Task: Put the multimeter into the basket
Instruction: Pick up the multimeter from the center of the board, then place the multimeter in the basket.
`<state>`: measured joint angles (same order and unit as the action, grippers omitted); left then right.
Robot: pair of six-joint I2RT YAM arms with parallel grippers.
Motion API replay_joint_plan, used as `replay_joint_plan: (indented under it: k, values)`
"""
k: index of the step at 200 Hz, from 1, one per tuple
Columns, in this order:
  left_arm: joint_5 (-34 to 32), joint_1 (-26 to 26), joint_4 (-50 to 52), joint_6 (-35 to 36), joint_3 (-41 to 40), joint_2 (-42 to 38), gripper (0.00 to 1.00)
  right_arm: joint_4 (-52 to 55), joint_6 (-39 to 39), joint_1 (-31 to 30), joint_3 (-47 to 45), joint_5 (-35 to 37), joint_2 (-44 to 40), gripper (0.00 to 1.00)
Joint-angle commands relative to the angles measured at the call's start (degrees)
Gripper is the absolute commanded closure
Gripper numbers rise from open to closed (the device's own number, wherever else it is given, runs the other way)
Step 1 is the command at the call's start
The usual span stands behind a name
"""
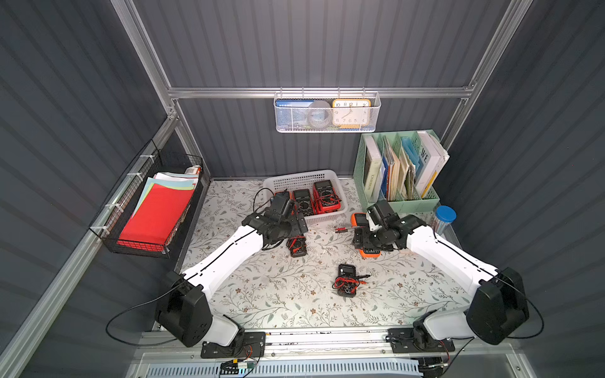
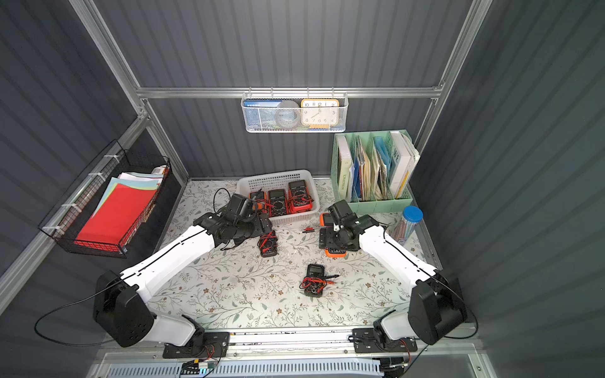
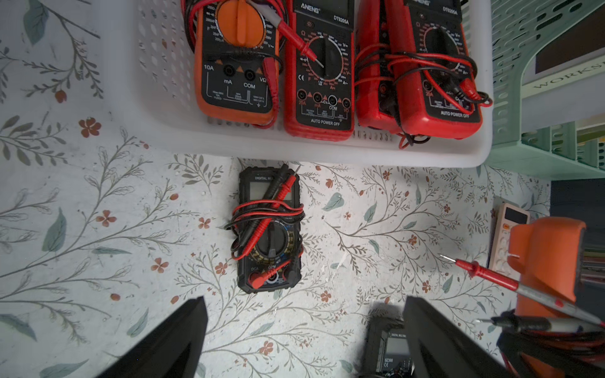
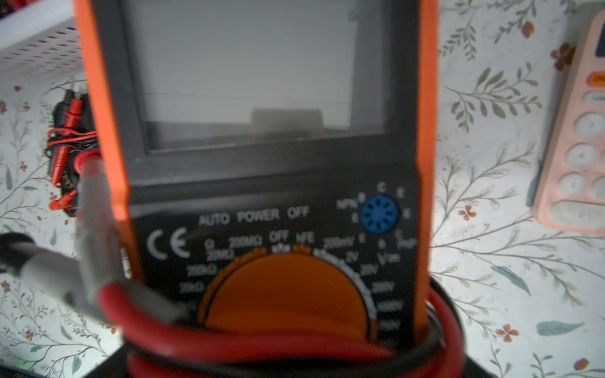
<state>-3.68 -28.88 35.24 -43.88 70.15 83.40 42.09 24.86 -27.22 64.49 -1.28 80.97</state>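
Gripping the orange multimeter [image 4: 262,157] across its middle, the right claw [image 1: 361,239] held it just beside the basket [image 1: 304,173], not yet inside. Its wrist view showed a blurred screen and dial but not the jaws, while the arm covered the meter's face in both top views. Near that claw lay a pink calculator [image 4: 576,147], seen only by the wrist cameras. The left claw [image 3: 304,301] hung spread and empty above a black multimeter [image 3: 268,229], with several meters [image 3: 319,72] lying in the basket beyond.

Open surface [image 1: 327,248] lay between the multimeter [image 1: 359,218] in the right hand [image 1: 360,239] and the basket [image 1: 304,174]. Four meters [image 1: 322,196] crowded it, leaving its left end free, near the left hand [image 1: 301,224].
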Motion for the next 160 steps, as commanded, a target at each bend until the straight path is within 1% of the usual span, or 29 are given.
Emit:
replay_joint_plan:
  k: [1,59,82,117,160]
  values:
    - [-0.6,1.2,2.2,0.3,-0.6,-1.5,0.01,-0.1,0.3,-2.6,5.3,1.7,-0.6,0.37]
    - [0.1,4.5,2.8,0.9,0.4,-3.0,0.01,0.0,-0.4,-8.1,15.7,3.0,6.2,0.37]
    - [1.5,6.8,2.5,0.6,0.3,-3.6,0.01,-0.9,-0.9,-9.5,19.1,3.5,9.1,0.37]
    - [5.2,12.1,1.3,-0.9,-0.3,-4.7,0.01,-2.8,-2.1,-10.7,24.4,4.8,14.3,0.37]
    - [6.4,14.9,1.1,-1.0,0.3,-5.2,0.01,-2.8,-3.2,-10.8,33.1,6.0,22.4,0.37]
